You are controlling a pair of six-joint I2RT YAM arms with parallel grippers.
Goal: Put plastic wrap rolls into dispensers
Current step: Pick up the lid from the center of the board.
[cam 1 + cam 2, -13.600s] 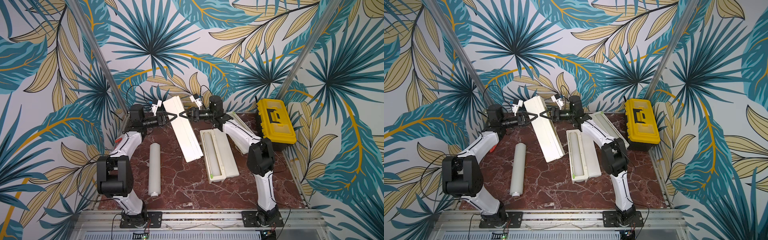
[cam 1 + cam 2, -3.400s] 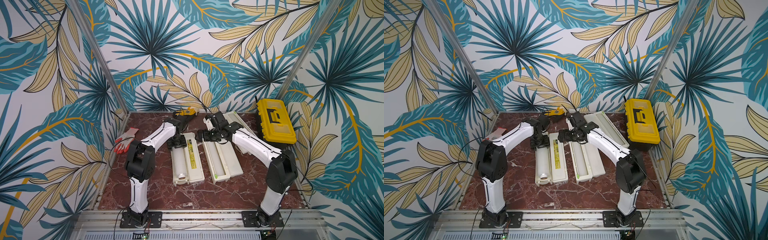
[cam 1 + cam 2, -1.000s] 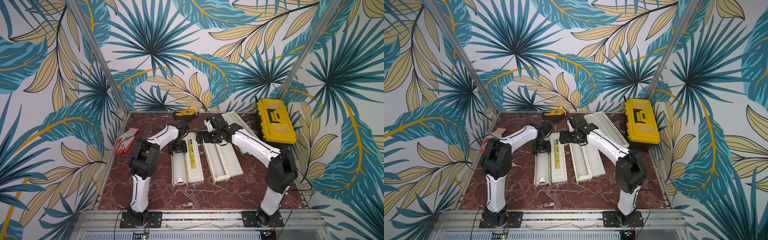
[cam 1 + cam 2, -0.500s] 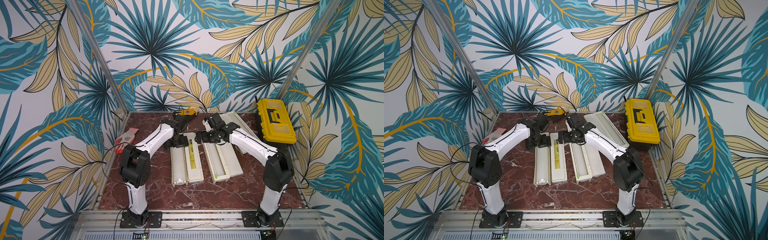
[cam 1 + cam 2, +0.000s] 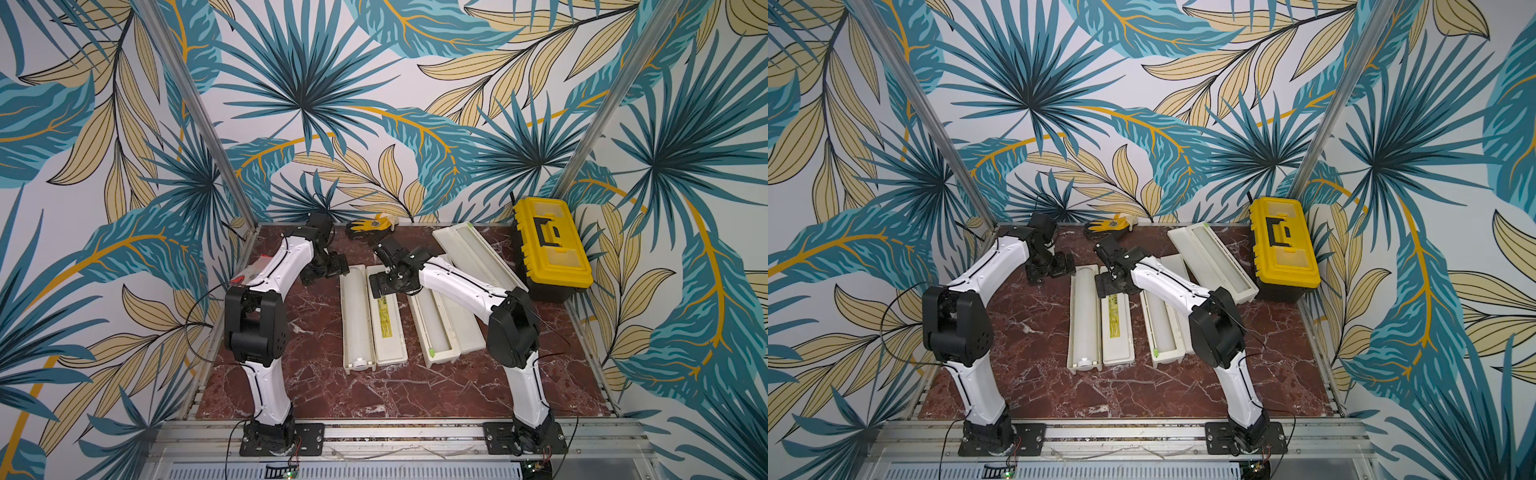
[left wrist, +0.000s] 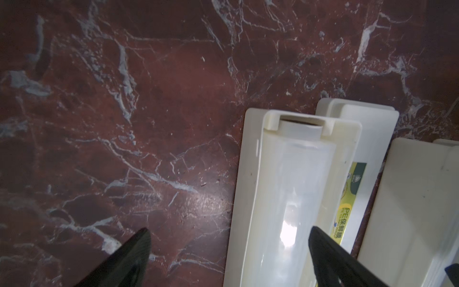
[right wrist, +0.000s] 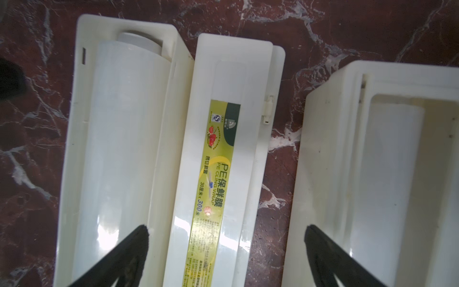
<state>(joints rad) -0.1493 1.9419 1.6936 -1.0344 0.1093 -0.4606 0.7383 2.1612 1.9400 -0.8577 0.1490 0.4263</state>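
Three cream dispensers lie open on the marble table. The left dispenser [image 5: 351,361] [image 7: 74,139] holds a plastic wrap roll [image 5: 356,316] [image 6: 293,198] [image 7: 124,149], and its yellow-labelled lid [image 5: 387,324] [image 7: 216,159] lies flat beside it. The middle dispenser [image 5: 441,356] [image 7: 323,149] also holds a roll [image 5: 432,324] [image 7: 392,174]. A third dispenser [image 5: 446,237] lies at the back right. My left gripper [image 5: 332,270] [image 6: 229,229] is open and empty by the left dispenser's far end. My right gripper [image 5: 390,282] [image 7: 226,227] hangs open over the labelled lid, holding nothing.
A yellow-and-black toolbox [image 5: 548,249] stands at the right edge. A yellow-black glove [image 5: 370,226] lies by the back wall. Something red [image 5: 253,270] shows behind my left arm at the left edge. Patterned walls close in three sides.
My left gripper has opened and drawn back to the left, off the far end of the left dispenser. The right gripper has moved over the lid and is open.
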